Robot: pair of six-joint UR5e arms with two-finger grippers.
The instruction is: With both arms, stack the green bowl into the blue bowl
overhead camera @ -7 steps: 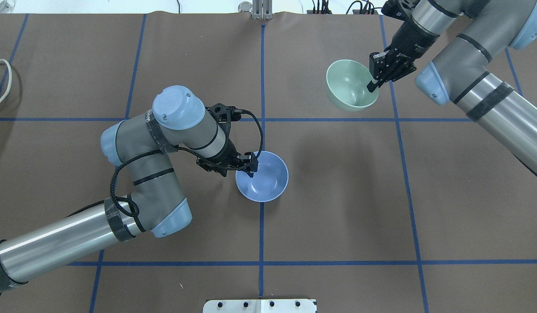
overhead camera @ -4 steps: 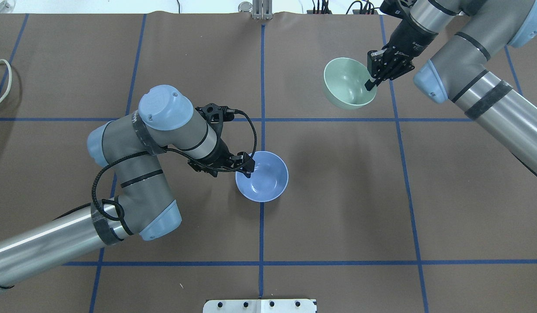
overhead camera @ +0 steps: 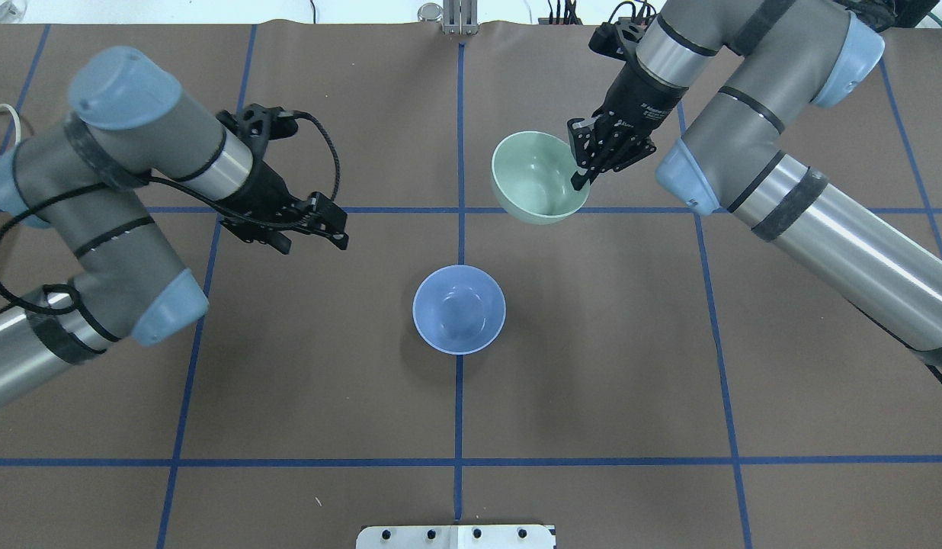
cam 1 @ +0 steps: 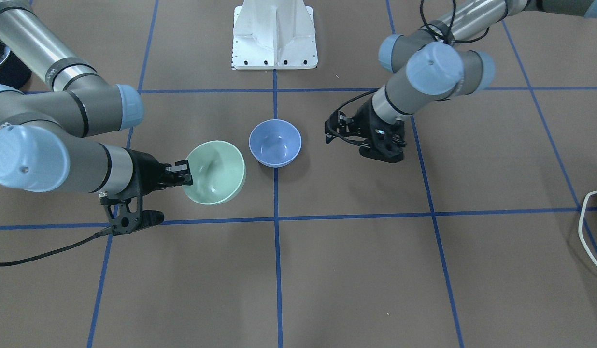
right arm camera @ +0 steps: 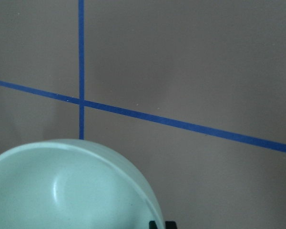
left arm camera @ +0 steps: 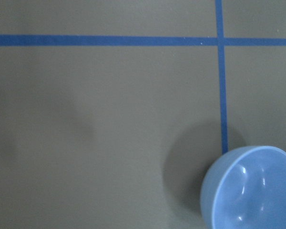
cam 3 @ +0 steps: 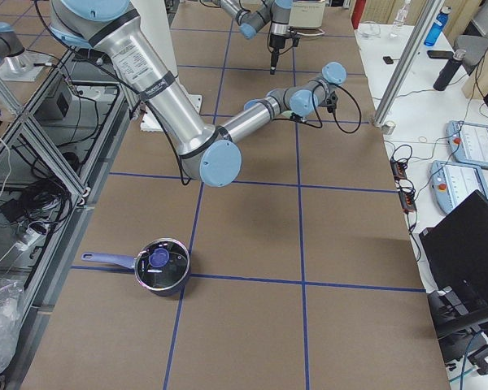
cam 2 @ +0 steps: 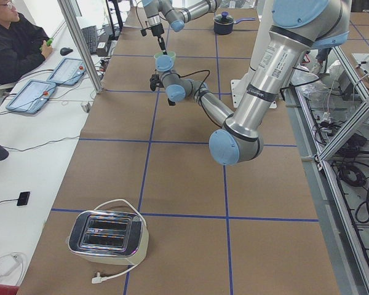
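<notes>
Blue bowl (overhead camera: 459,309): upright on brown counter (overhead camera: 593,366), set over a blue tape line.

Green bowl (overhead camera: 538,177): raised off the counter and tilted. Beyond the blue bowl, a little toward the robot's right of it, not touching it.

Right hand (overhead camera: 580,177): clamped on the green bowl's rim, one finger inside, one outside.

Right arm (overhead camera: 806,206): stretched in long from the right of the blue bowl, wrist bent so the hand points down onto the rim.

Left hand (overhead camera: 334,229): fingers apart, holding nothing, above the counter, well apart from the blue bowl on its left.

Left arm (overhead camera: 109,248): folded sharply at the elbow, wrist angled toward the blue bowl.
</notes>
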